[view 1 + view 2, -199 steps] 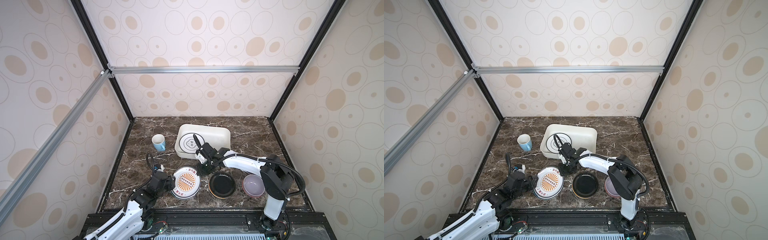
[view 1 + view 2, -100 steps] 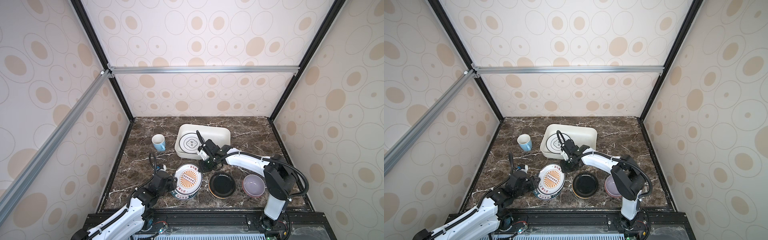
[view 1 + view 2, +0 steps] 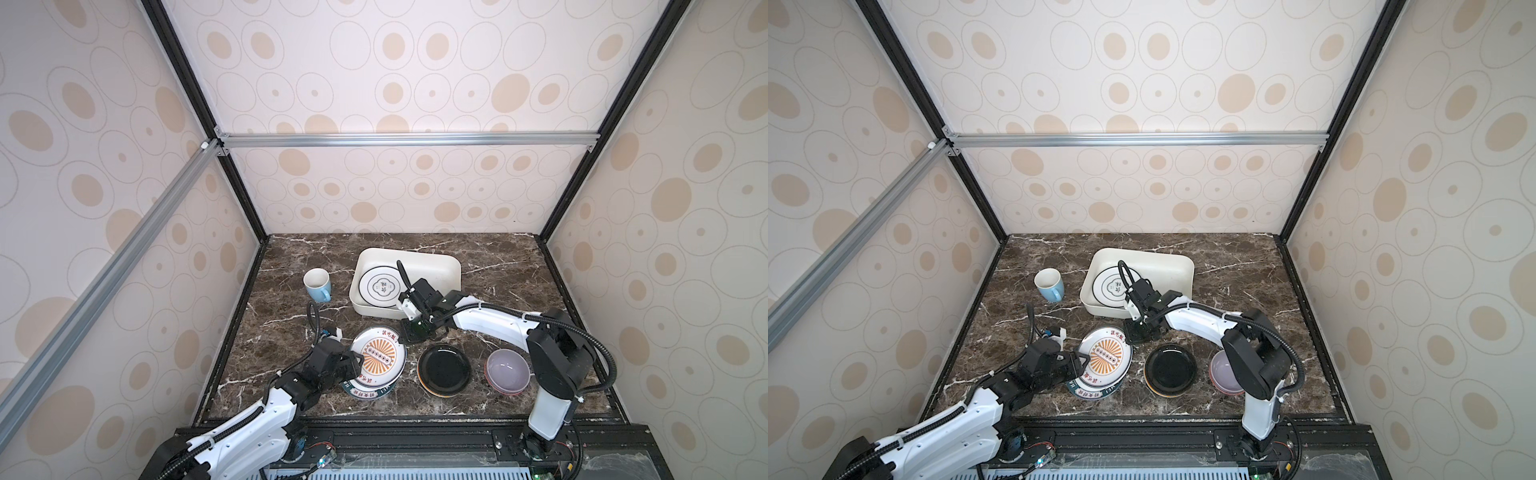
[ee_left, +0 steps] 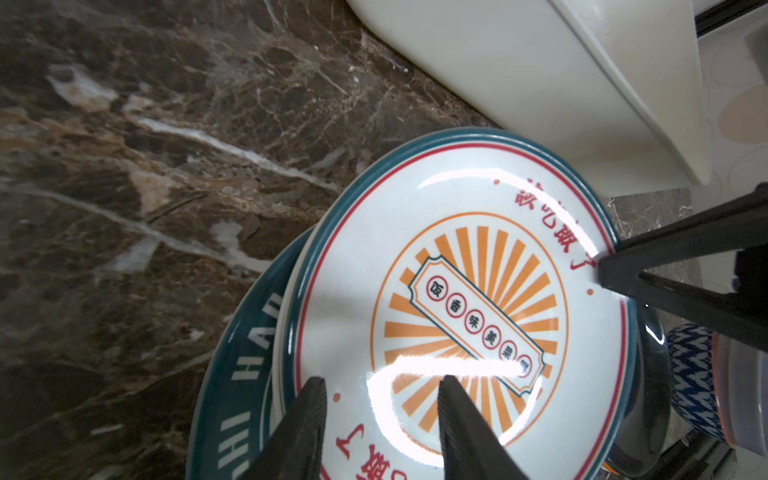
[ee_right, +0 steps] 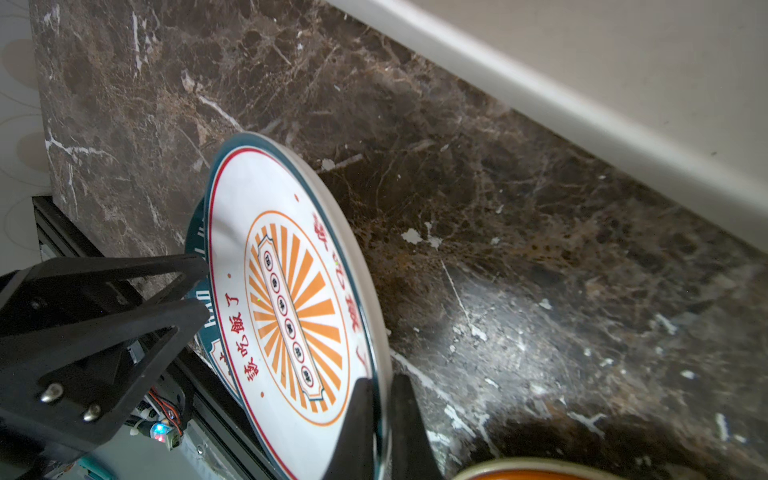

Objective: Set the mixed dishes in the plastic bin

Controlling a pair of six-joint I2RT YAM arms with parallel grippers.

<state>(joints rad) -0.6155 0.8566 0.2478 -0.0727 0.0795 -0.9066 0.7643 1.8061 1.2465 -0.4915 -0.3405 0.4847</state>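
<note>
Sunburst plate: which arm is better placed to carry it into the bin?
Right. The right gripper pinches the rim of the tilted sunburst plate on the side facing the plastic bin. The left gripper is open at the opposite rim, farther away.

counter [image 3: 498, 257] back middle: bin [image 3: 440, 266] | in bin's left half: bin plate [image 3: 380, 286] | left of bin, apart: mug [image 3: 316, 284] | front row, left to right: tilted plate [image 3: 378, 357] leaning on lower plate [image 3: 368, 394], stacked plates [image 3: 444, 370], bowl [image 3: 508, 370] | tilted plate's far rim near bin's front wall
</note>
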